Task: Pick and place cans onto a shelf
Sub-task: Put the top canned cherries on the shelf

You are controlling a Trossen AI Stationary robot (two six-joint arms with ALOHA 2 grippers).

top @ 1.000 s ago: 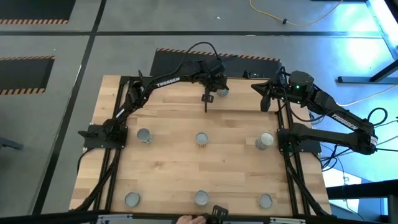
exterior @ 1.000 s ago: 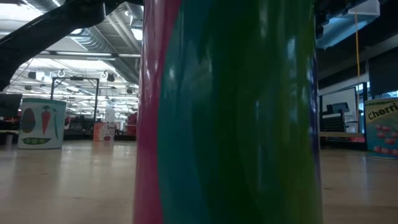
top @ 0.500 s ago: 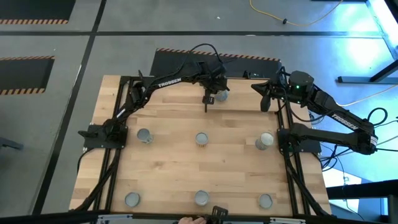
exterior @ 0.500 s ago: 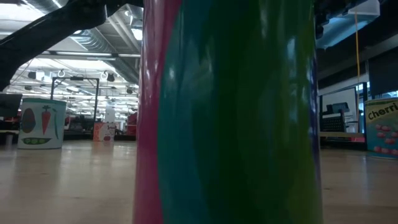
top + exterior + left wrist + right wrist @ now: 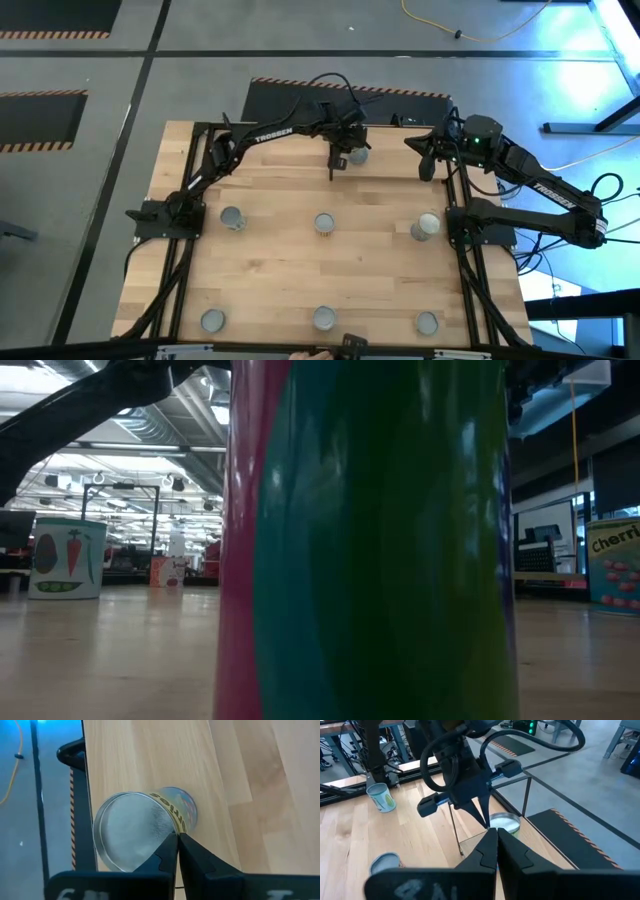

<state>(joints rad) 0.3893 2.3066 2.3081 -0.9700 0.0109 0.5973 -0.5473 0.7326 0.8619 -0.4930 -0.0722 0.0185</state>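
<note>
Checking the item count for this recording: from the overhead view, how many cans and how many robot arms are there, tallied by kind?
Small round silver-topped tins: 7 (six spaced out in two rows across the table, one at the far edge)
Dark jointed robot arms: 2
Total: 9

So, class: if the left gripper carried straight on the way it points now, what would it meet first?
Most likely the can directly below it. The left gripper points down with its tips at the edge of the can's silver top, jaws nearly together. Depth is unclear, so it may already be touching.
</note>
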